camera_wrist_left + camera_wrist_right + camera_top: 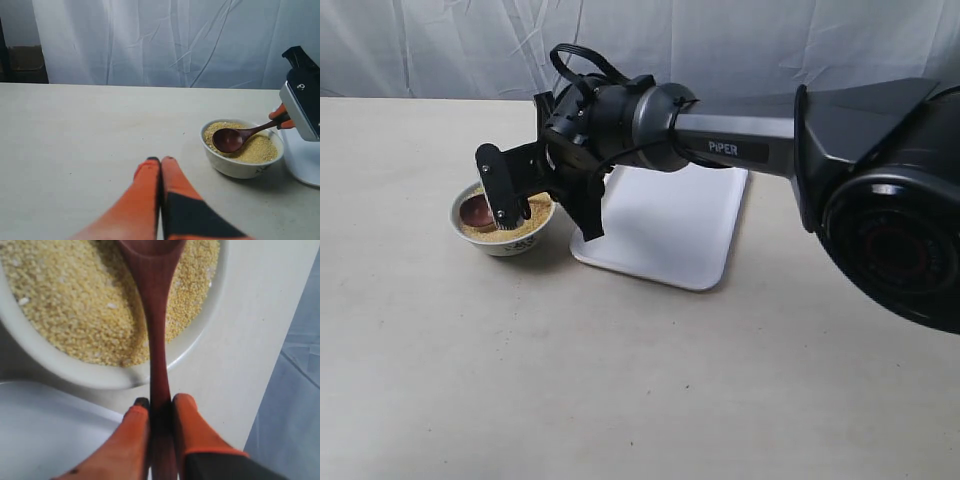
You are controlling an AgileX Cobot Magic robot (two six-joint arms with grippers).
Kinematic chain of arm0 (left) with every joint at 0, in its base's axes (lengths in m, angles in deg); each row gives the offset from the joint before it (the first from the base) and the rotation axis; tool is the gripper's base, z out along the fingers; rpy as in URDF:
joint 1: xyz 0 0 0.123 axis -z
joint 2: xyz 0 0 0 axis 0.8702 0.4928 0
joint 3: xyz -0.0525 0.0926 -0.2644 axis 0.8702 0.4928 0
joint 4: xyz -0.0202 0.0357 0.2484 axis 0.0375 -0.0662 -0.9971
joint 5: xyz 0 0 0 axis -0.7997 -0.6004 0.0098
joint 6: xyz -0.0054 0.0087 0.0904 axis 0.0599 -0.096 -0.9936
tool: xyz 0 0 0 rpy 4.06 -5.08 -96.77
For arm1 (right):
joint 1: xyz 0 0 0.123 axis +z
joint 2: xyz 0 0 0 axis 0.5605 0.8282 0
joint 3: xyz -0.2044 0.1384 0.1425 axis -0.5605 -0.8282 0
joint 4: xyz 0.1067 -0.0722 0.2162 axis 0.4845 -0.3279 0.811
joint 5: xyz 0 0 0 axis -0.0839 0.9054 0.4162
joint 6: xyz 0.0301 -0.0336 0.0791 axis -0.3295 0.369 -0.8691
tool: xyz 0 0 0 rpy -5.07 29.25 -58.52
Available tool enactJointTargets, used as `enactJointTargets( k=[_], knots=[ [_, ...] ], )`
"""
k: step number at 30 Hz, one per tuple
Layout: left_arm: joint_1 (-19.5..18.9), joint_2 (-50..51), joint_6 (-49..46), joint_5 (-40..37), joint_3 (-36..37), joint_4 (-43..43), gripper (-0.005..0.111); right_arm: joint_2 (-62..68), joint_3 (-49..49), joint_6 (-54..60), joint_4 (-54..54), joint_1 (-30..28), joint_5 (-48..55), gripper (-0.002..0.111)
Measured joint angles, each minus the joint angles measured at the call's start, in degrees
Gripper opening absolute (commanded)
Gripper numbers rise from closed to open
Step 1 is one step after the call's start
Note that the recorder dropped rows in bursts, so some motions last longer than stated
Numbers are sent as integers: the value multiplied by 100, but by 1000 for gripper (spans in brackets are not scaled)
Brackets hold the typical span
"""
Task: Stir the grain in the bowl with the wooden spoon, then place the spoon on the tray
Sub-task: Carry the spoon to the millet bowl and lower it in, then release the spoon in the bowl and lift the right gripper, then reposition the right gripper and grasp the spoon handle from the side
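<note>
Dark reddish-brown wooden spoon [230, 140]: probably stiff, light; handle grasped by right hand [161, 406] beside white ceramic bowl [235, 169]; left hand [161, 161] clenched.

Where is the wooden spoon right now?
In the exterior view the wooden spoon is on the left, its head resting on the grain in the bowl, just left of the tray. The right gripper holds its handle.
</note>
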Motion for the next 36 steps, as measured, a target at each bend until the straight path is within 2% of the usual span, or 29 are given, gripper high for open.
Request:
enactJointTargets(
  k=[2,4,10,19,22,30,36],
  knots=[
    [0,0,0,0,0,0,0,0,0,-35,0,0,0,33],
    [0,0,0,0,0,0,0,0,0,-35,0,0,0,41],
    [0,0,0,0,0,0,0,0,0,-377,0,0,0,42],
    [0,0,0,0,0,0,0,-835,0,-2847,359,10,161,42],
    [0,0,0,0,0,0,0,-1229,12,-3439,1175,-135,559,42],
    [0,0,0,0,0,0,0,-1399,8,-3667,4181,-886,1551,42],
    [0,0,0,0,0,0,0,-1709,-793,-3852,5522,-980,497,42]
  ],
)
